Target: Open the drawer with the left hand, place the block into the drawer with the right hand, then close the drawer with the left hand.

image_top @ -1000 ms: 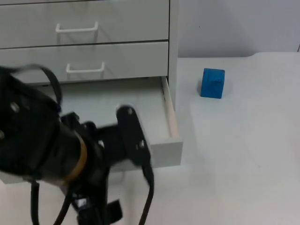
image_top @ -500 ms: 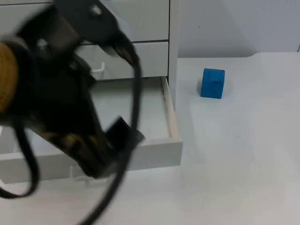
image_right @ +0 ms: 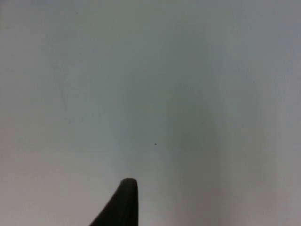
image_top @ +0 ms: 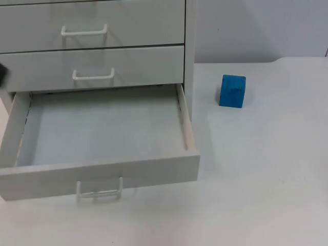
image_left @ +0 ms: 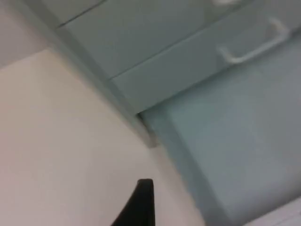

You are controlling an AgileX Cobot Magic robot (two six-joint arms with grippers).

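Top view is showing a white drawer cabinet [image_top: 102, 41] standing on the white tabletop [image_top: 256, 179], with its lowest drawer [image_top: 102, 128] sticking well out toward the camera. The drawer's inside is lying bare, and its front panel is carrying a white handle [image_top: 99, 188] at the middle. Above it, two shut drawer fronts are each showing a white handle too. A blue block [image_top: 232, 91] is sitting upright on the tabletop to the right of the cabinet, near its side wall but apart from it, and outside the drawer. A grey partition wall [image_top: 256, 28] is rising behind the block.

In the left wrist view, the left end effector's black fingertip [image_left: 141, 205] is hanging over the tabletop just beside the cabinet's outer corner, with the open drawer and a shut drawer front with its handle in sight. Whether this end effector is wide or narrow I cannot tell.

In the right wrist view, the right end effector's black fingertip [image_right: 123, 203] is hovering over bare tabletop. Whether this one is wide or narrow I cannot tell either.
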